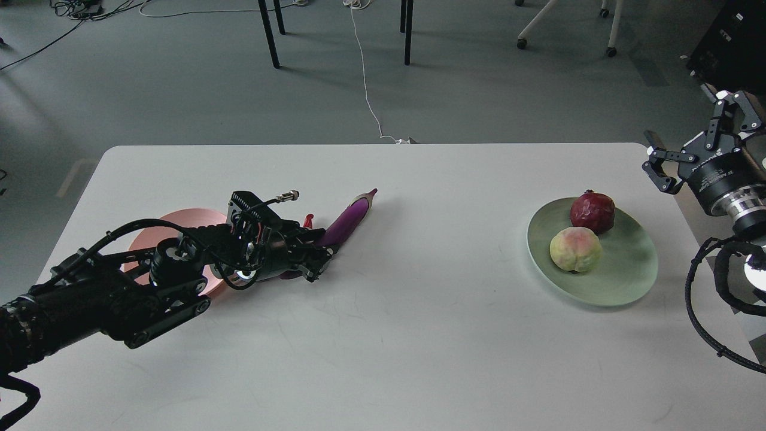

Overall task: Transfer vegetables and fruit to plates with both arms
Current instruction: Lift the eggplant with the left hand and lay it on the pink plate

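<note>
- A white table (383,335) with rounded corners fills the lower part of the head view, set on a grey floor where chair legs and a white cable (365,78) show at the back.
- Nearest, the left arm reaches in from the lower left, its left gripper (317,257) clenched around the middle of the purple eggplant (350,218), which slants up and to the right with its pale tip raised.
- Just behind that arm lies the pink plate (179,224) (largely hidden by the wrist and cables); a sliver of the red chili pepper (308,220) shows beside the gripper, and whether it rests on the plate cannot be told.
- On the right side, the green plate (628,275) holds the peach (575,249) at the front and the pomegranate (592,211) touching or nearly touching behind it.
- At the far right edge, the right gripper (688,143) hangs off the table's corner, well apart from the green plate, its claws spread and holding nothing.
</note>
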Robot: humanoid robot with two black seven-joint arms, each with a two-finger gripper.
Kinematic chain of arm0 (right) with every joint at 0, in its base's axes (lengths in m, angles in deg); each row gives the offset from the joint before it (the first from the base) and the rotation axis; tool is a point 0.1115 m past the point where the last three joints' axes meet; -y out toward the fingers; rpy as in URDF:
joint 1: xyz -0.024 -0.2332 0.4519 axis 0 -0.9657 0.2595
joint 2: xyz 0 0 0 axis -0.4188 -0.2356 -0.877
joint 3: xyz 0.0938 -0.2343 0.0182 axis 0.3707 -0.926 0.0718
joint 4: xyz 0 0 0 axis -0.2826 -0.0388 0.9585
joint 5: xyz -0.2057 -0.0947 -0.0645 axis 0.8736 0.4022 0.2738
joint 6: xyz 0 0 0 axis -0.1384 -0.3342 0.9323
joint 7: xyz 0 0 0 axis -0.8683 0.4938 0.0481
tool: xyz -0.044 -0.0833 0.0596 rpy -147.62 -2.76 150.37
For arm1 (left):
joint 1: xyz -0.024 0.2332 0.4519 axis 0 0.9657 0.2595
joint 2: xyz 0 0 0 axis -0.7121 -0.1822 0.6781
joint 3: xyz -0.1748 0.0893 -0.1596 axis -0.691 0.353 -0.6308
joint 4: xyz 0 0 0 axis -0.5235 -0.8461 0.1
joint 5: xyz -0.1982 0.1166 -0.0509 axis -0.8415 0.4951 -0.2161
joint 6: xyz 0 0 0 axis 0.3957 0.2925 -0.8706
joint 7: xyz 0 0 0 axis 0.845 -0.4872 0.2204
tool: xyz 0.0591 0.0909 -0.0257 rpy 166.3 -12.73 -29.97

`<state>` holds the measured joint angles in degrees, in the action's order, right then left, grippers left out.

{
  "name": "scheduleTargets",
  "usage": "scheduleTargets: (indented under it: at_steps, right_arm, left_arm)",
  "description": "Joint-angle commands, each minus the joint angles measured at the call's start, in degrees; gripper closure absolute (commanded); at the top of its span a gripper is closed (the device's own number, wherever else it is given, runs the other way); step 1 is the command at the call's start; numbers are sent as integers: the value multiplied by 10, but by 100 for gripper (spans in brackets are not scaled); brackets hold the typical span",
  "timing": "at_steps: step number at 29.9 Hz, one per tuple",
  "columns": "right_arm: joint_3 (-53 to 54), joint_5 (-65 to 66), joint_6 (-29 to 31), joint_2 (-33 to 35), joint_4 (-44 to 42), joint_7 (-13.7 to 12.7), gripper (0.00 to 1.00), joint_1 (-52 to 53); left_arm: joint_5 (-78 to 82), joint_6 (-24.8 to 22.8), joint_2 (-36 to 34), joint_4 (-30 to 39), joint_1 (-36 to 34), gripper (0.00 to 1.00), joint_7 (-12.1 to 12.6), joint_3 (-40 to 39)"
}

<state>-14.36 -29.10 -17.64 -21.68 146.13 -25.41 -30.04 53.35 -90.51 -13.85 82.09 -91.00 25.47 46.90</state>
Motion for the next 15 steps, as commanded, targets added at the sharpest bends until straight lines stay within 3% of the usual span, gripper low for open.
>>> scheduleTargets:
  at_steps: [1,6,8,12,15]
  right_arm:
    - [0,0,-6,0,0,0,1,4]
    - [-1,1,-7,1,0,0,1,7]
    - [-1,1,-10,2,0,0,1,7]
    - [-1,1,-10,-1,0,0,1,7]
    - [-1,1,-12,-5,-1,0,1,8]
  left_arm:
    - [-4,0,-44,60,-4,82,-5,-10]
    - [-57,0,-148,155,-13,81,-6,-32]
    - [-65,0,-212,180,-11,81,-19,-33]
    - [-71,2,-295,178,5,81,-63,-27]
    - [-88,4,-324,170,42,80,-67,-27]
